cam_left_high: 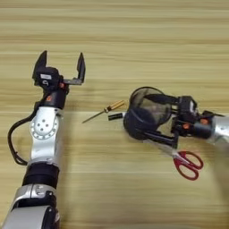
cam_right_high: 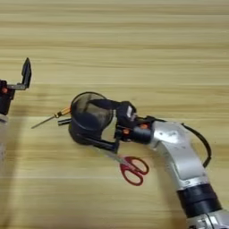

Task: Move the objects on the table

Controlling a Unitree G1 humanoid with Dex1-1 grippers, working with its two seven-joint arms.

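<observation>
Nearest you, the red-handled scissors (cam_right_high: pixel 133 169) lie flat on the table (cam_left_high: pixel 134 36), blades pointing up-left toward the cup, apparently running under your right gripper's lower finger.

Just past them, your right gripper (cam_right_high: pixel 99 123) has its two black fingers around the black wire-mesh pen cup (cam_left_high: pixel 146 114), one along the top and one along the bottom. The cup looks tipped toward the camera, mouth showing, so I'd say you're mid-carry on that one. Looks clamped, though I can't tell how firmly.

Just left of the cup, the orange-handled screwdriver (cam_left_high: pixel 103 111) lies at a slant, tip pointing down-left. There's a dark stub (cam_left_high: pixel 115 116) touching the cup's left side, maybe the marker's cap, can't say for sure.

Furthest out, your left gripper (cam_left_high: pixel 61 65) sits well apart, jaws spread wide, holding nothing.

Next move, I reckon: carry the raised cup on without dragging the scissors or bumping the screwdriver.
</observation>
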